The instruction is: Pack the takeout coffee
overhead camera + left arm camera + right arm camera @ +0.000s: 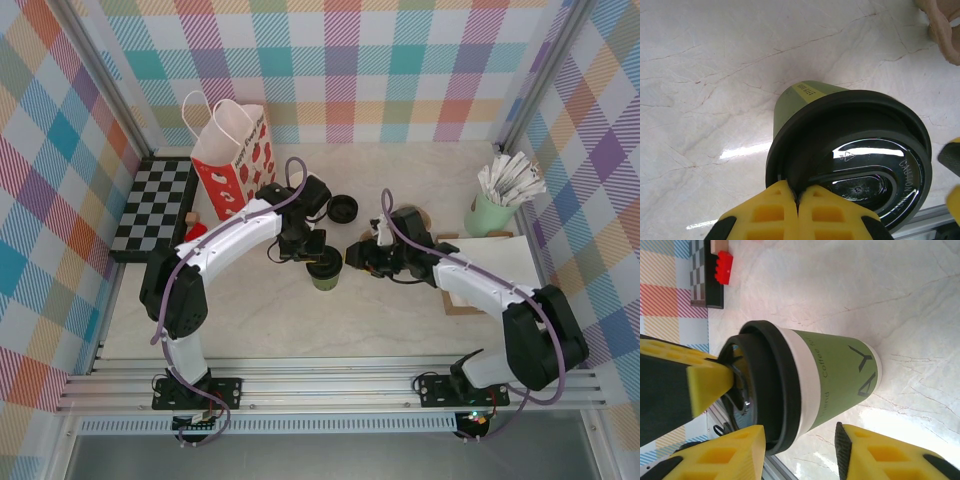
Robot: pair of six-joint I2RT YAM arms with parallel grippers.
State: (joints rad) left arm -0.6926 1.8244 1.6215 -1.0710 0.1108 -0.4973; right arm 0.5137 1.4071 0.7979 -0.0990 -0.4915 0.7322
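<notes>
the gift bag (232,160) stands at the back left. the left gripper (797,194) is pinched tight on the lid rim of the takeout coffee (324,270), upright in the middle of the table (250,320). the right gripper (799,437) is beside it, on the right, jaws apart.

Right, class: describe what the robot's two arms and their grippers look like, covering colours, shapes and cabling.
The left arm and the right arm both have white shells on the long links, bulky black joints and a purple cable looping alongside. The left gripper and the right gripper carry blocky yellow fingers with rectangular recesses moulded in, backed in black.
</notes>
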